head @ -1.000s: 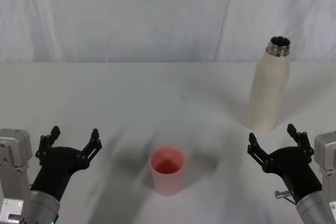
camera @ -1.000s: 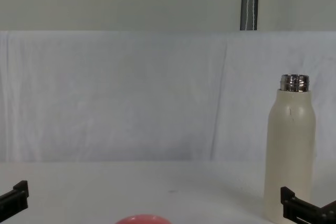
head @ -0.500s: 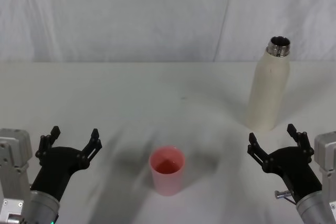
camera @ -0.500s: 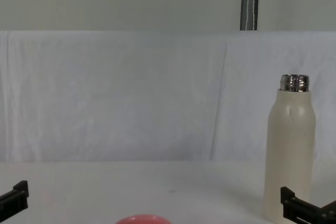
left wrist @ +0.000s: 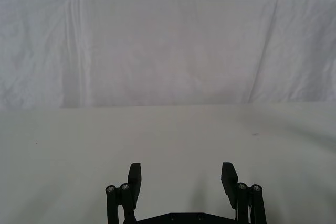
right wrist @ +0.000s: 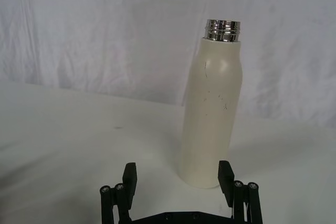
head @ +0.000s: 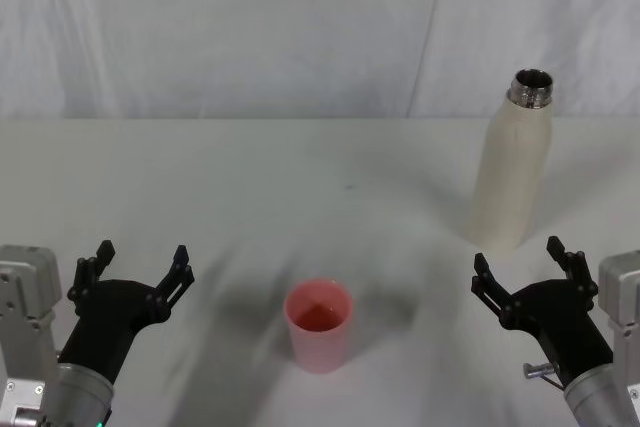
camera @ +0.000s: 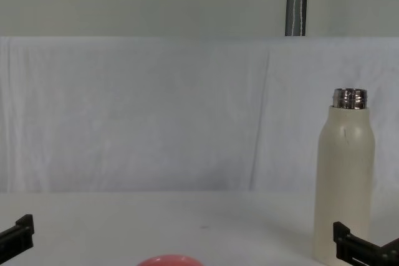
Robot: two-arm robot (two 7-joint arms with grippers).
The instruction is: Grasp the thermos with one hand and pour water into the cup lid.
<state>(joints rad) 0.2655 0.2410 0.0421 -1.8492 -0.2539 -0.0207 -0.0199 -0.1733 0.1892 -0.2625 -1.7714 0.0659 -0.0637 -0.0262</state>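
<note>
The cream-white thermos (head: pixel 511 171) stands upright at the right of the table, its silver neck open; it also shows as the thermos (right wrist: pixel 212 114) and thermos (camera: pixel 346 179). The pink cup lid (head: pixel 318 324) sits near the front middle, with only its rim (camera: pixel 169 260) showing from the chest. My right gripper (head: pixel 520 268) is open just in front of the thermos, apart from it; right gripper (right wrist: pixel 177 179) frames its base. My left gripper (head: pixel 140 262) is open at the front left, left gripper (left wrist: pixel 182 177) holding nothing.
A white cloth covers the table (head: pixel 250 187) and hangs as a backdrop behind it. A grey pole (camera: pixel 297 1) rises behind the backdrop. Bare table lies between the cup lid and the thermos.
</note>
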